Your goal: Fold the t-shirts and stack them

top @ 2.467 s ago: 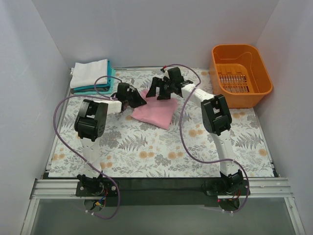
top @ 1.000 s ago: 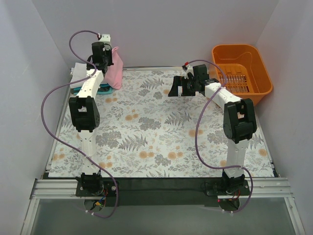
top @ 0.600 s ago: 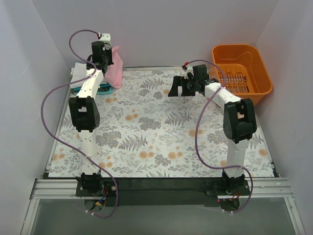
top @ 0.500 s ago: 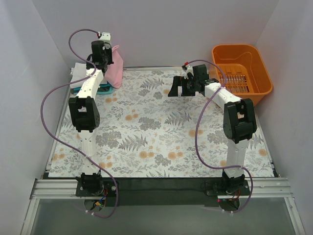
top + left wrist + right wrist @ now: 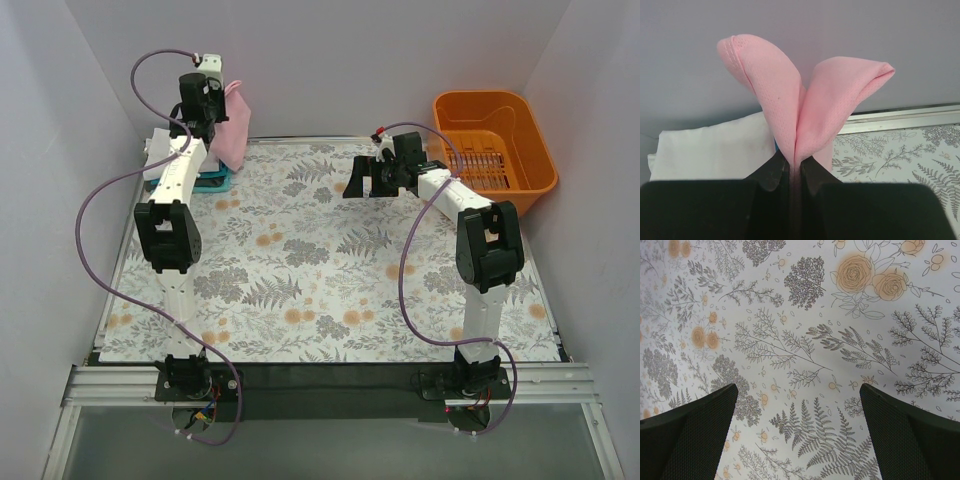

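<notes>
My left gripper (image 5: 212, 112) is shut on the folded light pink t-shirt (image 5: 234, 127), held in the air at the far left corner, above the stack. In the left wrist view the pink t-shirt (image 5: 805, 107) bulges out in two lobes from the closed jaws (image 5: 795, 167). Below it lies the white folded t-shirt (image 5: 715, 152), with a sliver of the teal t-shirt (image 5: 213, 180) under it. My right gripper (image 5: 362, 183) is open and empty over the floral cloth at the far middle; in the right wrist view (image 5: 797, 405) only the cloth lies between its fingers.
An orange plastic basket (image 5: 492, 150) stands at the far right corner. The floral table cloth (image 5: 320, 270) covers the table. Grey walls close in on the left, back and right.
My left gripper carried the pink t-shirt from the table's middle up to the far left corner, and has just risen a little. The right gripper drew back right.
</notes>
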`<state>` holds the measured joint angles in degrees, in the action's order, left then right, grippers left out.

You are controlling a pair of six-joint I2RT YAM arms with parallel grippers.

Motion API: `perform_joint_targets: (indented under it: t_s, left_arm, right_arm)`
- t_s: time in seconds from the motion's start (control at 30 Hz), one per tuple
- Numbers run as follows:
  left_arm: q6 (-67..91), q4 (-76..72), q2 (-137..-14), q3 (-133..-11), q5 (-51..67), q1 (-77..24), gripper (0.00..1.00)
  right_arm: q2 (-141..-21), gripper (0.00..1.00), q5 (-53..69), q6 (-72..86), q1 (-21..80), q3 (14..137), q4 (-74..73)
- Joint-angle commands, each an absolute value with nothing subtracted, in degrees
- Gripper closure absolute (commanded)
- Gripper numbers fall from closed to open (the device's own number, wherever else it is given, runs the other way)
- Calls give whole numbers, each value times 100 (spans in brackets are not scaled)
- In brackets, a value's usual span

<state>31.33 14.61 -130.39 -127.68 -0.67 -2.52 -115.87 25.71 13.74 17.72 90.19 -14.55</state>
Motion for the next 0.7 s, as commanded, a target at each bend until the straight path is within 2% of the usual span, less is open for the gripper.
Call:
perform_joint_targets:
  t_s: [0.0, 0.37, 0.67]
  left_arm:
    - [3032, 1380, -12419, -13025, -9, -176, 100]
    - [2900, 1380, -12357, -12894, 0, -9, 100]
    - [2856, 1266, -12761, -12928, 544, 597, 100]
  right_arm:
    - [-11654, 2, 2628, 1362, 1811, 9035, -1415]
    - [-11733, 2, 2663, 1389, 1837, 9079, -1415]
    - [-11821, 2, 2654, 1380, 1863, 9097, -1415]
